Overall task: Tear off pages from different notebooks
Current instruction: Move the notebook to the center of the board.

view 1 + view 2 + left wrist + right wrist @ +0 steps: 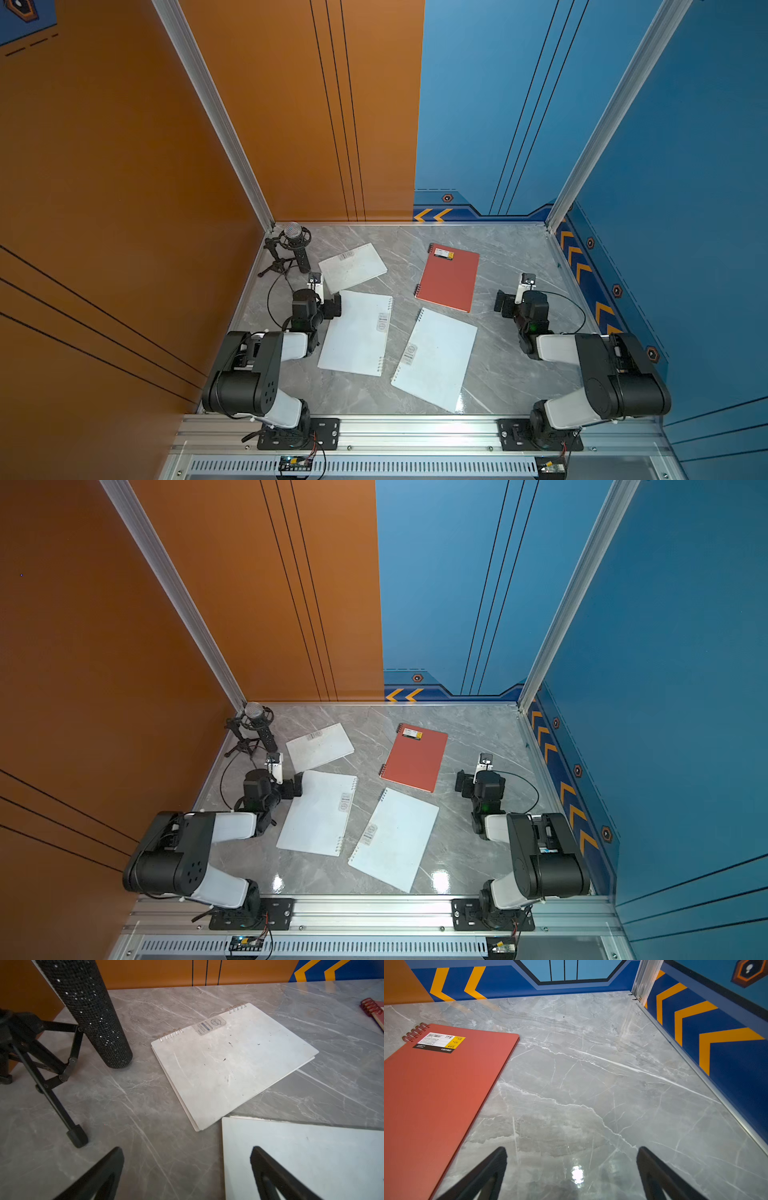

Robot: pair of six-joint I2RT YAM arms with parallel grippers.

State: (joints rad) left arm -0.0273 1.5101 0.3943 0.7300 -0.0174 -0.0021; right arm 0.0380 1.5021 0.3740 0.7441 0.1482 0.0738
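Likely the opening step: the red notebook (448, 279) and three white notebooks (357, 332) beside it lie closed on the counter (503, 365). The left gripper (187, 1149) and right gripper (572, 1148) hang spread, empty. Next probably: open a cover while pinning its spine.

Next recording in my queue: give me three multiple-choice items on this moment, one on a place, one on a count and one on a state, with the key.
1. Where on the table does the microphone stand?
A. far corner, on the left arm's side
B. near edge, by the right arm
C. dead centre

2. How many white-cover notebooks lie there?
A. one
B. three
C. five

3. The red-orange notebook is:
A. closed and lying flat
B. open at a lined page
C. lifted off the table

Key: 1 A, both top views show it by the far corner at the orange wall. 2 B, two large and one smaller. 3 A, the right wrist view shows its cover shut and flat.
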